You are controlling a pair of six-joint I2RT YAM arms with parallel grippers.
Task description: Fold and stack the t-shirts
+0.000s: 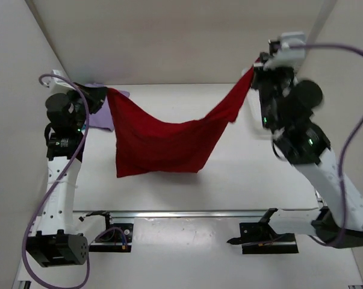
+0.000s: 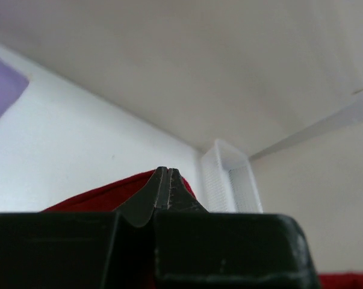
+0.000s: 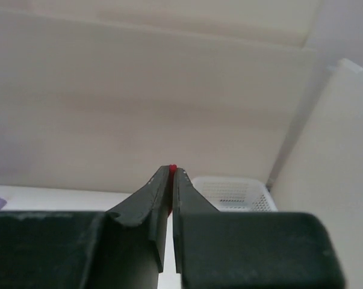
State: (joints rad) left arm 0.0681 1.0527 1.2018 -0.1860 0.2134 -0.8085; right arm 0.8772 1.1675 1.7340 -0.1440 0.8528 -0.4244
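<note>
From above, we see the red t-shirt [image 1: 160, 141] strung between both arms, sagging in the middle with its lower edge hanging loose. We cannot tell whether that edge touches the counter [image 1: 253, 162]. The left pincer [image 1: 104, 95] is clamped on one upper corner and the right pincer [image 1: 255, 66] on the other, held higher. We judge the spread is meant to open the cloth out before it is laid down for folding. The lavender t-shirt [image 1: 100, 120] lies on the counter under the left arm, partly hidden.

In the left wrist view, the jaws are pressed together with plain, deep red cloth bunched just behind them. A white mesh basket [image 2: 229, 180] stands beyond.

In the right wrist view, the jaws are closed on only a sliver of red at their tips. We think that is a thin hold that could slip.
</note>
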